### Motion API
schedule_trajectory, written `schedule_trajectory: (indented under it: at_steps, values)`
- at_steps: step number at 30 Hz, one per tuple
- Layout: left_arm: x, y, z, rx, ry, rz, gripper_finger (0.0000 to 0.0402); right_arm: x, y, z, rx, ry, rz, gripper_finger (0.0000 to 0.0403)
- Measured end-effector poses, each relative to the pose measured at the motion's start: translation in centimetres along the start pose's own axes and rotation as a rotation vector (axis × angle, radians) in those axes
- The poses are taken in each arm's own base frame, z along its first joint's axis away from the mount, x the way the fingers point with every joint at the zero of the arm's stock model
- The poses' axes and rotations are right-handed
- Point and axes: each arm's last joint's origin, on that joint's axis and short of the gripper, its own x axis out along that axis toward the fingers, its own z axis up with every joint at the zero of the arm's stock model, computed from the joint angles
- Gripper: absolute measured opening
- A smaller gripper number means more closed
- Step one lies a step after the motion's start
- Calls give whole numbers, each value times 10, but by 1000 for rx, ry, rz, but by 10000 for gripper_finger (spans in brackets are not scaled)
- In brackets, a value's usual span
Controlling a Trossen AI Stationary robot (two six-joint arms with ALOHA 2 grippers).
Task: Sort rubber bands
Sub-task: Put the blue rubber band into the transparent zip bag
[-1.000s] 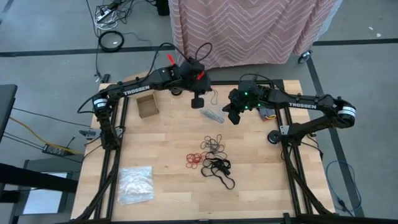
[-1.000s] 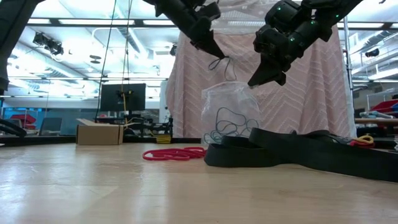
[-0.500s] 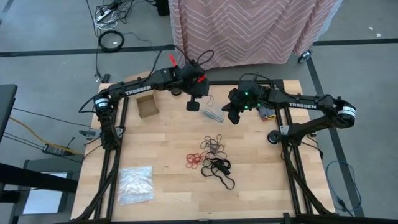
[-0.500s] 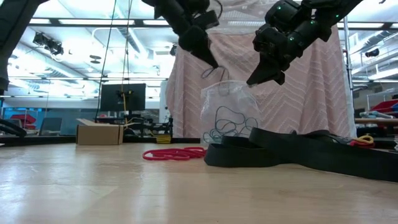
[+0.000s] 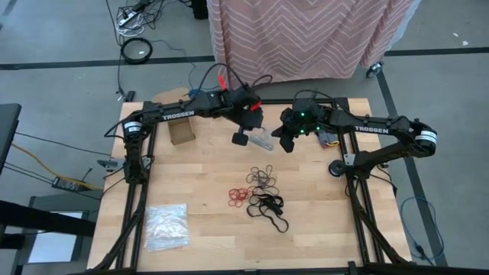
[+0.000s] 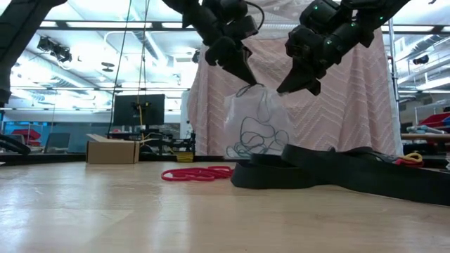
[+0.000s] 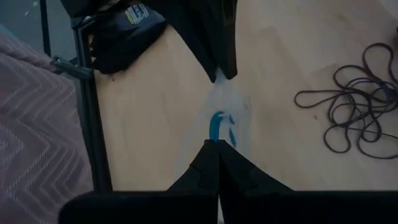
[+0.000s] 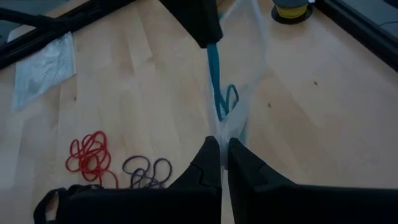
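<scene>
Because they are thin loops of soft rubber, the rubber bands (image 5: 260,192) look nearly weightless and limp, likely to stretch, snag on one another and spring back when pulled, so a pinch on a single strand at the edge of a cluster seems the surest hold. Most of them lie loose on the wooden surface (image 5: 199,229) in a heap: tan-brown ones nearest the clear bag (image 6: 256,125), red ones (image 6: 197,173) on the side of the heap toward the left arm, and the larger black loops (image 5: 269,208) farthest from the bag. A few blue-teal bands (image 8: 219,93) are already inside the bag, which hangs between the two arms just above the surface. The left claw (image 6: 242,74) is clamped on a blue-teal band, lowering it into the bag, and the right claw (image 6: 287,86) is clamped on the bag's upper edge, so the thin film hangs from it. The film looks slick and crinkly and could slip or tear under a hard tug. Beside the bag, toward the left arm's base, stands a small cardboard box (image 5: 181,131). A second flat plastic bag (image 5: 166,226) lies well apart from the held bag, past the heap.
</scene>
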Motion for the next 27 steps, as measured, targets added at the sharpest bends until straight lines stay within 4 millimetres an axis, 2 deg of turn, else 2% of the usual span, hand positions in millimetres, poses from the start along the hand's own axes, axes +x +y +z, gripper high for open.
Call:
schedule_trajectory:
  at_steps: [4,12,15,18,23,27]
  values:
    - [8,0,-5,-38,31,-17,24,0,0,1,-1,-6,7,1]
    - [9,3,-4,-106,10,12,115,1,4,-1,-4,15,56,1]
    - [9,4,-3,-135,9,15,137,1,5,-2,-1,29,73,1]
    - [9,3,-4,-183,12,16,141,0,4,-7,3,73,57,1]
    - [9,2,-4,-230,6,-12,141,-1,-1,-18,5,172,-79,1]
    - [9,1,-5,-247,15,-26,141,0,4,-11,-37,115,100,1]
